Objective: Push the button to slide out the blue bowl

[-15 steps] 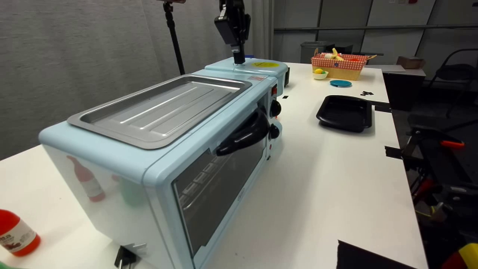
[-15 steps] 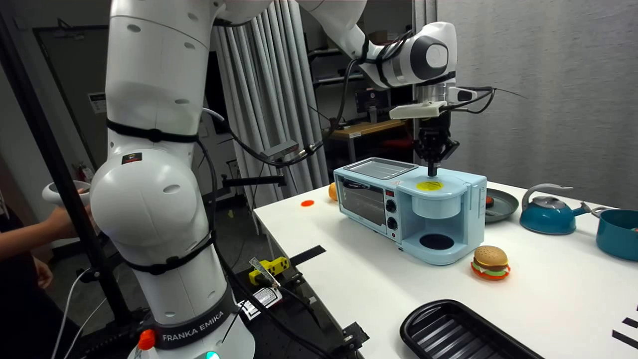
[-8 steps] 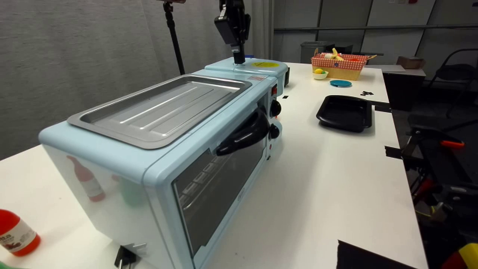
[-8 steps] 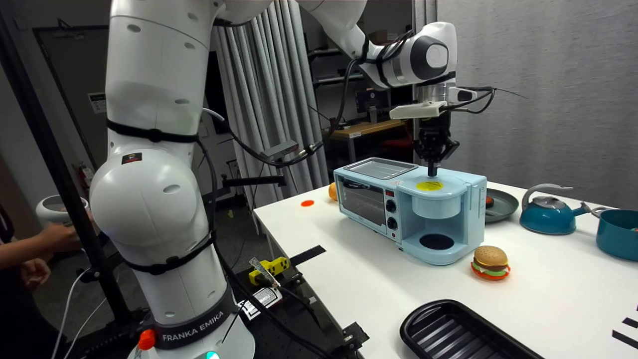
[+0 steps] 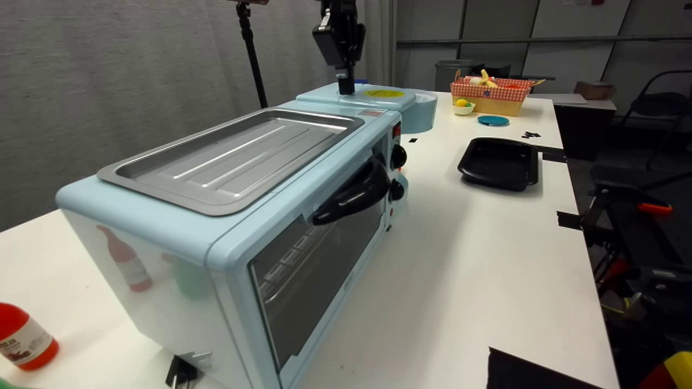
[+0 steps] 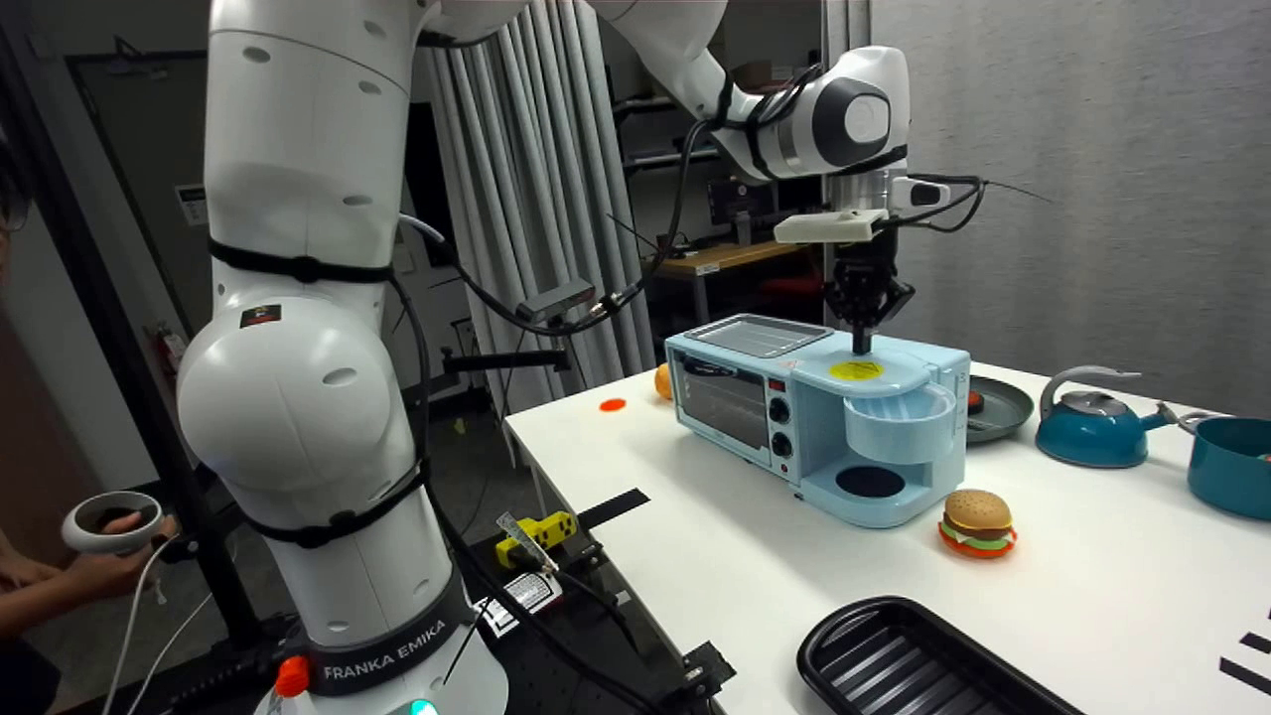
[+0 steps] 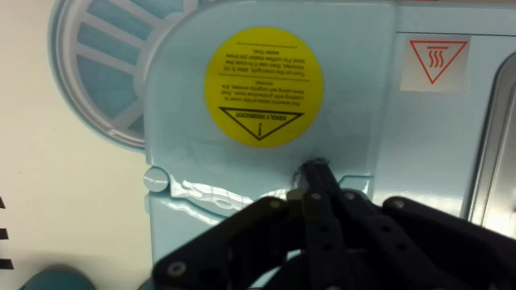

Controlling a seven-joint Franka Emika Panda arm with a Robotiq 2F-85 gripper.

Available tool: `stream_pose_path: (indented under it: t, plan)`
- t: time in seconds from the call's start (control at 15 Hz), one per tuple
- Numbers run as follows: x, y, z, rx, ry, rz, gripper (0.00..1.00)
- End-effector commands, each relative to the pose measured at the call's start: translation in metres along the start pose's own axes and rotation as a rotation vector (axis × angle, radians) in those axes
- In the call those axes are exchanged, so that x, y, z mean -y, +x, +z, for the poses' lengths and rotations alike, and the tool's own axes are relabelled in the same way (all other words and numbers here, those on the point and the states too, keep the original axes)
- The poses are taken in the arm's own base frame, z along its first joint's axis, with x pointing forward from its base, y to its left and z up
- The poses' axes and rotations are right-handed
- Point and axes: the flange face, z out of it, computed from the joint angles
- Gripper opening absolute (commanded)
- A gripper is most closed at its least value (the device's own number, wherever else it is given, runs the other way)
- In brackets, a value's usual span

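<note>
The blue bowl (image 6: 902, 432) is a light blue round basket with ribs inside. It sticks out past the front right of the light blue breakfast machine (image 6: 814, 467). It also shows beyond the machine's corner in an exterior view (image 5: 420, 114), and at upper left in the wrist view (image 7: 107, 60). My gripper (image 7: 317, 165) points straight down with its fingertips together and nothing between them. In both exterior views the gripper (image 5: 346, 91) (image 6: 861, 343) stands on the machine's top, next to the yellow sticker (image 7: 264, 86). The button is not clear to see; the spot under the fingertips is hidden.
A metal tray (image 5: 232, 156) lies on the machine's oven part. A toy burger (image 6: 978, 523) and a black tray (image 6: 914, 645) lie in front. A blue kettle (image 6: 1097, 432), a blue pot (image 6: 1231, 467) and a grey pan (image 6: 1003, 407) stand to the right.
The blue bowl has swung out from under the machine's top towards the front right. My gripper has stayed at the same spot on the top, with only a tiny shift.
</note>
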Motion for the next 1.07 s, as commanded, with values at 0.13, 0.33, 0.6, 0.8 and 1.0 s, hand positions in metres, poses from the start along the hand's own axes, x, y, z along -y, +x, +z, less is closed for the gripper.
stream_pose_path:
  t: [0.13, 0.33, 0.6, 0.8, 1.0]
  plan:
    - [-0.004, -0.03, 0.061, -0.014, 0.036, 0.005, 0.0]
    - [0.003, -0.041, 0.043, -0.064, 0.038, -0.005, 0.0]
    - [0.015, -0.063, 0.017, -0.125, 0.024, -0.024, 0.0]
    - [0.029, -0.091, 0.003, -0.141, 0.005, -0.056, 0.0]
    - [0.043, -0.121, -0.005, -0.142, -0.019, -0.094, 0.0]
